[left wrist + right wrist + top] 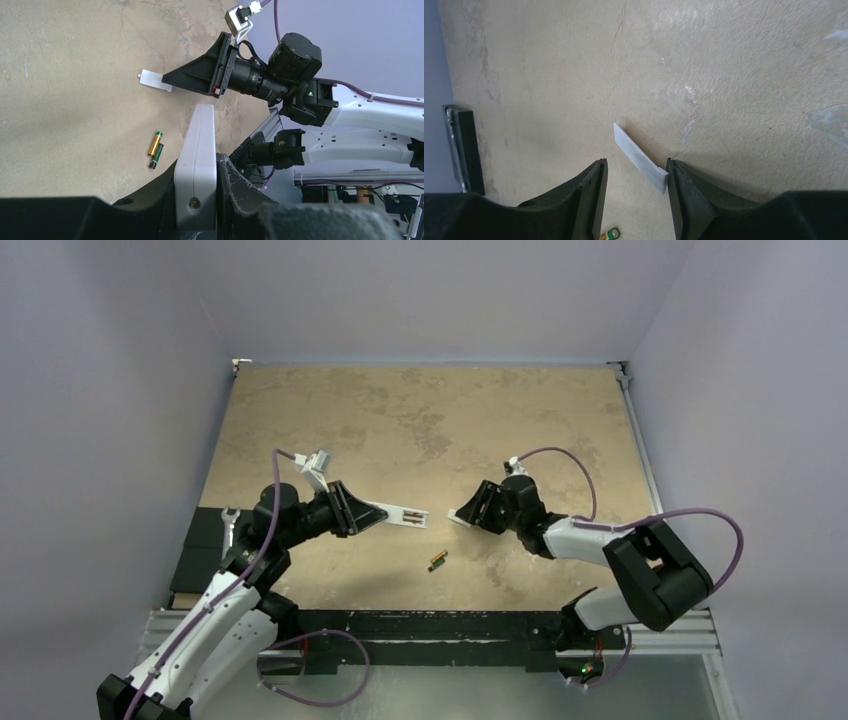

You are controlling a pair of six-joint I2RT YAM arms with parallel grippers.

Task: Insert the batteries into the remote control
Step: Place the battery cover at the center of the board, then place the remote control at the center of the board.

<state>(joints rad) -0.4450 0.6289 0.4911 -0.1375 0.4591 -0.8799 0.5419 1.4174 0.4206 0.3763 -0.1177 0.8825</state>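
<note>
The remote control (pixel 199 145), a slim white bar, sits clamped on edge between my left fingers (pixel 227 175). One narrow side faces my wrist camera and the far end points across the table (pixel 420 410) toward my other arm. My left gripper (pixel 380 512) is closed on it near one end, and most of the bar's length sticks out past the fingertips.

The two batteries (pixel 155 150) lie side by side and touching on the tan tabletop. One is gold with a green tip, the other dark green. From above they rest between my two grippers and a little nearer the arm bases, apart from both.

Opposite the remote, my right gripper (pixel 636 167) is low over the table with its jaws standing apart, gripping nothing. A thin white strip (pixel 639 156) lies flat on the surface in the gap between them, set at a slant. Its near end is just beside one of my right fingers (pixel 686 197), and I cannot tell whether the two touch. A green battery tip peeks in at the bottom edge of that wrist view.
</note>
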